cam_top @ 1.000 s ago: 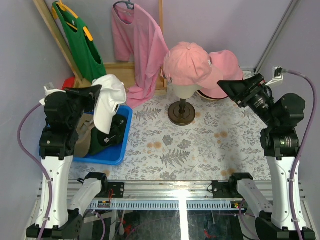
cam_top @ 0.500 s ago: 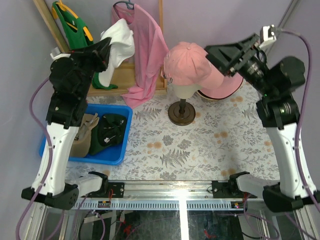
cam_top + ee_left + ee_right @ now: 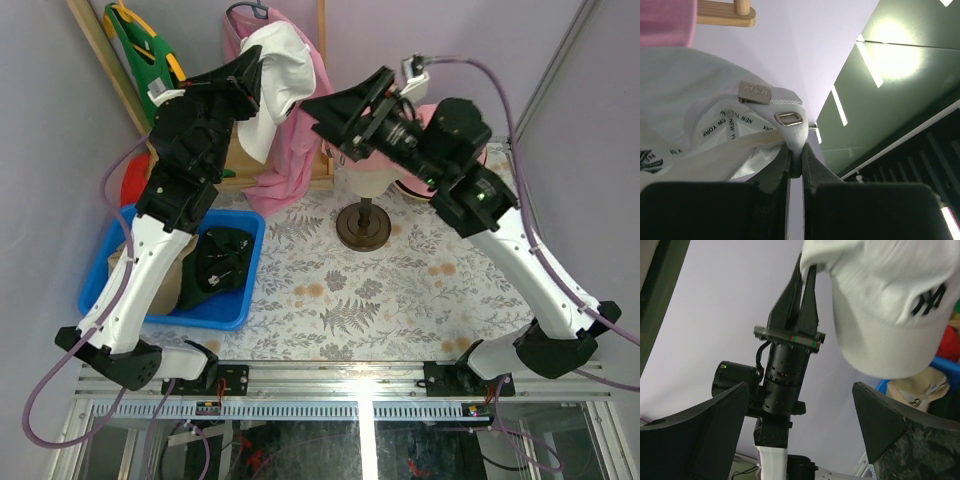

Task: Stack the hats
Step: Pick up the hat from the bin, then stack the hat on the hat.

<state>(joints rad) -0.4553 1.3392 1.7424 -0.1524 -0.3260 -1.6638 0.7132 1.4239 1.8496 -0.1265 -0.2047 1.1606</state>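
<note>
The left pincer (image 3: 796,159) clamps the cap (image 3: 885,305) by its strap only, so it could slip. The right pincer (image 3: 335,120) gapes, empty.

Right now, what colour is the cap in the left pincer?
The cap is white with dark lettering; clearest in right wrist view.

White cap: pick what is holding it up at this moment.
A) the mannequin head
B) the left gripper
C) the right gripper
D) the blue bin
B: the left gripper is pinched shut on the rear strap of the white cap, which hangs from it in the air.
</note>
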